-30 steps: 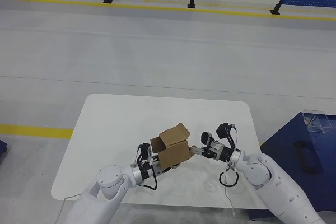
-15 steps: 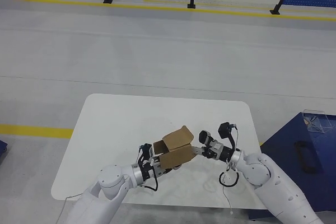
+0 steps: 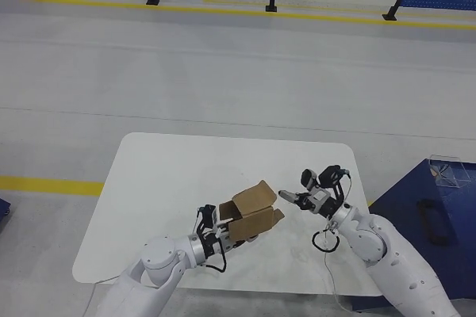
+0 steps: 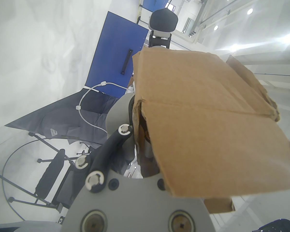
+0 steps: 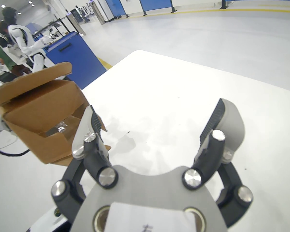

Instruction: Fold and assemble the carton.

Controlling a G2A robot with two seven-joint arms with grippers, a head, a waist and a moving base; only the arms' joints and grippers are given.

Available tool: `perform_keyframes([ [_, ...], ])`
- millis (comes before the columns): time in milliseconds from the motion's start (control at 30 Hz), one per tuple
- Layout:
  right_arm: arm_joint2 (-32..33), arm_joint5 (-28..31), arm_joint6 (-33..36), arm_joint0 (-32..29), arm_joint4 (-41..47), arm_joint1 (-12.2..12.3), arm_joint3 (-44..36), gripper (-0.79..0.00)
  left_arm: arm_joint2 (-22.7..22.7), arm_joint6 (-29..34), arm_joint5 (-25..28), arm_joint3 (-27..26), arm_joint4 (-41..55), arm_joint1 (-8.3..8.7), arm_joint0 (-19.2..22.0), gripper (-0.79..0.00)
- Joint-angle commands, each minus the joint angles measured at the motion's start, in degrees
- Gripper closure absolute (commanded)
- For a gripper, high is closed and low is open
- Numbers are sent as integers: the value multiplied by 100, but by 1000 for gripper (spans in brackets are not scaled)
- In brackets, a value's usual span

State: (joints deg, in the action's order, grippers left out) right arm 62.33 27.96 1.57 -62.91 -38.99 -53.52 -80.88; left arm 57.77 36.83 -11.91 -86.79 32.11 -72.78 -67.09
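Note:
A brown carton (image 3: 252, 208) is held tilted above the white table (image 3: 174, 174), near its front middle, with one flap raised and its open end facing the right arm. My left gripper (image 3: 224, 232) is shut on the carton's near wall; in the left wrist view the carton (image 4: 203, 121) covers one finger of the left gripper (image 4: 145, 143). My right gripper (image 3: 288, 195) stands open just right of the carton, apart from it. From the right wrist, the right gripper (image 5: 157, 119) holds nothing and the carton (image 5: 36, 107) sits beside one fingertip (image 5: 94, 121).
A blue cabinet (image 3: 436, 222) stands off the table's right side. Bare table surface (image 5: 171, 85) stretches beyond the carton toward the far edge and to the left.
The right gripper has drawn back to the right, away from the carton's right end. The left gripper has held the carton nearly still.

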Motion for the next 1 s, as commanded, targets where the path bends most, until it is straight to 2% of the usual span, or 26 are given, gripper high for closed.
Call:
perform_keyframes([
  [0, -44, -98, -59, -6, -152, -26, -19, -785, -1, -4, 5, 5, 0, -1, -9, 0],
  [533, -229, -43, 354, 137, -328, -187, 101, -785, 9, -80, -98, 32, -51, 1, -27, 0],
  [633, -152, -161, 226, 150, -302, -209, 155, -785, 9, -80, -98, 32, -51, 1, -27, 0],
  [767, -284, -487, 310, 285, -716, -273, 272, -785, 9, -80, -98, 32, -51, 1, -27, 0],
  [967, -589, -447, 589, 452, -710, -404, 396, -785, 14, -161, -52, -36, -36, -2, -101, 0],
])
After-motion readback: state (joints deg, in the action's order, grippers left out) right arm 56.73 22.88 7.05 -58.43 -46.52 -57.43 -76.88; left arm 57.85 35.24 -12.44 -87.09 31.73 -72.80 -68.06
